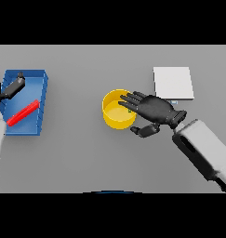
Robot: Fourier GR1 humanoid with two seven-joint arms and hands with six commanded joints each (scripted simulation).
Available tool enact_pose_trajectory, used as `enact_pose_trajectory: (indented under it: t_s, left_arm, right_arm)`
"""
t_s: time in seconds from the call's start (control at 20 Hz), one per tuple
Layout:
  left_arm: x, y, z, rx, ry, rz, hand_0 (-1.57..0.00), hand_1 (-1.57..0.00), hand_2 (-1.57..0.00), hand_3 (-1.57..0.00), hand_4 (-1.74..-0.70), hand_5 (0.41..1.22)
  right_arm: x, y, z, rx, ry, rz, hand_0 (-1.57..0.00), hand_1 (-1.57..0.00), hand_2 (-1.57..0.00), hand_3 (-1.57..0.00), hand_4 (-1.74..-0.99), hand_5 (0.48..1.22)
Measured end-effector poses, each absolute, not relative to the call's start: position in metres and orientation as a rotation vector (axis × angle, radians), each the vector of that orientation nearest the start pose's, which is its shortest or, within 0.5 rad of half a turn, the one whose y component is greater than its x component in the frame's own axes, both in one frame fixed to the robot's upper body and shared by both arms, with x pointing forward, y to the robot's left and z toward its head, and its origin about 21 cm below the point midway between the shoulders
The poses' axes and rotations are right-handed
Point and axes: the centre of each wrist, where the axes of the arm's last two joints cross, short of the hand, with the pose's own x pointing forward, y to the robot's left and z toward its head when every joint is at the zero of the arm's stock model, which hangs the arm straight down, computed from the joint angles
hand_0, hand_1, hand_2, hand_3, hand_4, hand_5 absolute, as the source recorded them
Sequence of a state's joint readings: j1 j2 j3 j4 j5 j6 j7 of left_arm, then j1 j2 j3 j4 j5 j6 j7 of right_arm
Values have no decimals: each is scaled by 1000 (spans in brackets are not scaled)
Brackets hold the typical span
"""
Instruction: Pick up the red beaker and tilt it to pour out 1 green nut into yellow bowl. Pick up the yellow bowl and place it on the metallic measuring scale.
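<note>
Right hand [154, 109] spread open over round yellow bowl [115, 115]; flat square scale [173, 82] just behind; left hand [7, 90] loosely open over blue tray [40, 83].

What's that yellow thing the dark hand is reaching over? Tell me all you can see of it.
It is the yellow bowl: round, low-walled, open at the top and plain, in a matte yellow that looks like plastic. It stands upright on the grey table, near the middle, apart from the metallic measuring scale to its right. The right hand lies over its right rim, fingers stretched across the opening and thumb by the near wall. A small green speck shows at the fingertips; what it is cannot be told.
</note>
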State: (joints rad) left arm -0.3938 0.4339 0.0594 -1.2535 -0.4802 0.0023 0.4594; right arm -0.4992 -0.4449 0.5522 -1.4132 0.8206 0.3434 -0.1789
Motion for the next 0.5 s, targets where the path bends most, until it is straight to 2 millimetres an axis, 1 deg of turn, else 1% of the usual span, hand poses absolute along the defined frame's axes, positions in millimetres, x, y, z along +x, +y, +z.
enact_pose_trajectory:
  t_s: [0.05,0.1,0.25,0.3,0.35,0.45,0.5]
  left_arm:
    - [341,328,77,841,-1104,-443,0,0,0,0,-746,706]
    - [343,327,79,843,-1102,-434,0,0,0,0,-746,707]
    - [342,328,78,842,-1106,-434,1,1,1,1,-743,698]
    - [343,332,77,846,-1098,-430,1,1,1,1,-741,698]
    - [342,331,76,845,-1102,-436,1,1,1,1,-738,698]
    - [343,331,78,848,-1115,-439,1,1,1,1,-741,699]
    - [341,331,75,846,-1109,-444,1,1,1,1,-743,699]
  right_arm:
    - [326,-168,70,-422,-1463,1898,1,1,1,1,-1213,714]
    - [328,-162,69,-412,-1446,1927,1,1,1,1,-1215,717]
    - [335,-153,60,-372,-1369,2000,1,1,1,1,-1225,722]
    - [336,-147,61,-356,-1367,2020,1,1,1,1,-1231,725]
    - [337,-140,59,-349,-1350,2035,1,1,1,1,-1238,727]
    - [344,-133,61,-368,-1314,2073,1,1,1,1,-1250,733]
    - [343,-131,58,-358,-1301,2091,1,1,1,1,-1255,733]
